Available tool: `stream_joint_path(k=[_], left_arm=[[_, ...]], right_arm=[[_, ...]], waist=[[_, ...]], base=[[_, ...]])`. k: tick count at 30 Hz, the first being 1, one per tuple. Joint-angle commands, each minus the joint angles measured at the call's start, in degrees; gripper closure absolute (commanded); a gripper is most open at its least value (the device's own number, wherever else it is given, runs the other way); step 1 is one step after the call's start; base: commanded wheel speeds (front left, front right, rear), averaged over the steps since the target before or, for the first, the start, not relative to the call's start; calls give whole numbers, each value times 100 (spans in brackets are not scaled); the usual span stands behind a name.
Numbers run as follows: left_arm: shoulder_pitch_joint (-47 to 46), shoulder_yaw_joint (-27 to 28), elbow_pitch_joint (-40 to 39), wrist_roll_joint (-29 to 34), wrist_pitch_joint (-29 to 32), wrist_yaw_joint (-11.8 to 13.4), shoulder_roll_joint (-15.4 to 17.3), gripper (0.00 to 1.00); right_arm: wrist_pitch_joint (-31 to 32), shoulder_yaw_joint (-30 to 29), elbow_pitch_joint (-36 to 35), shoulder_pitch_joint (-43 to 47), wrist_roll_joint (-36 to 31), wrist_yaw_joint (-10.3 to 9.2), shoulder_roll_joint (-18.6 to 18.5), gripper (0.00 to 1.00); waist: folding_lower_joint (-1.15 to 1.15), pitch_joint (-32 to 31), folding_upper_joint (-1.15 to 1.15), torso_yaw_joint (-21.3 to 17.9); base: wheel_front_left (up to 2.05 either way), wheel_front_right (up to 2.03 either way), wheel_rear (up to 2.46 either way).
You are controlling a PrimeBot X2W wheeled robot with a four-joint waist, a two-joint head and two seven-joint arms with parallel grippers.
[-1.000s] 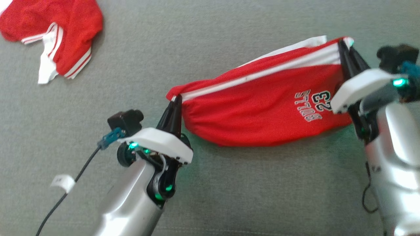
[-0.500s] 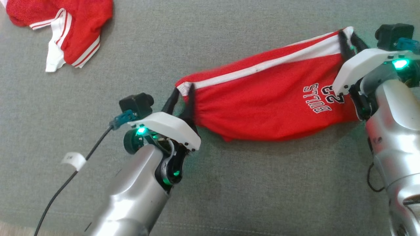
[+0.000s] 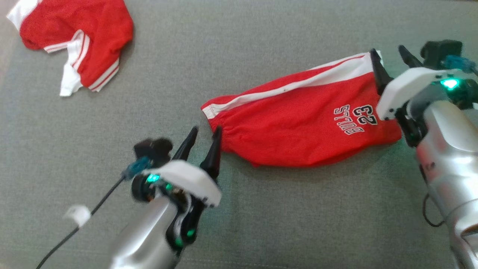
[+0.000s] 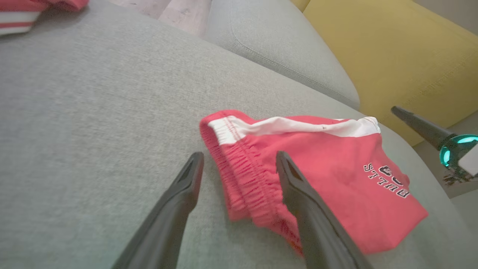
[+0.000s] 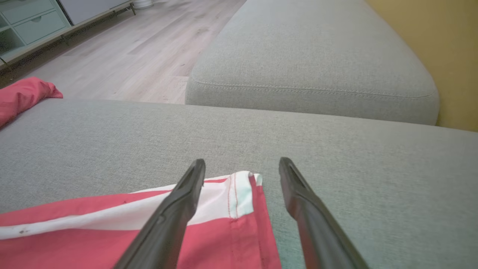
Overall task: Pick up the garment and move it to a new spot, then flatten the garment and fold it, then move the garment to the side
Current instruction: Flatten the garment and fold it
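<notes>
Across the right half of the head view, the red jersey shorts with a white side stripe and "BULLS 23" print (image 3: 298,130) lie stretched lengthwise on the grey fabric sofa cushion (image 3: 261,224), apparently laid out ready for flattening. At lower centre the left gripper (image 3: 206,130) stands wide open just beside the elastic waistband, holding nothing. At the right edge the right gripper (image 3: 387,50) is equally spread, with the hem corner lying unpinched between its fingers. A crumpled red-and-white garment (image 3: 74,41) sits at upper left.

I see a grey sofa cushion (image 3: 261,224) carrying two things: red shorts (image 3: 298,127) lying flat right of centre, and a crumpled red-and-white garment (image 3: 78,33) well apart, far left.
</notes>
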Motion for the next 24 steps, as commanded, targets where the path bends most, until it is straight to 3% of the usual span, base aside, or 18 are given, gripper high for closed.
stream_joint_path(k=[1, 8, 15, 24], left_arm=[[-8, 154, -268, 65, -32, 57, 170, 0], [533, 208, -993, 240, -205, 339, 649, 0], [830, 604, -1550, 458, -700, 790, 1036, 0], [1221, 1049, -1940, 399, -959, 1110, 1341, 0]], right_arm=[[-40, 116, -116, 49, 82, 37, -57, 0], [184, 435, -77, 409, 549, 37, -342, 0], [496, 570, 112, 606, 860, 37, -589, 0], [887, 774, 341, 744, 1095, 37, -585, 0]], waist=[[1, -125, 0, -4], [1, -451, 0, 44], [1, -381, 0, 225], [1, -284, 0, 437]], base=[[0, 0, 0], [0, 0, 0], [0, 0, 0], [0, 0, 0]])
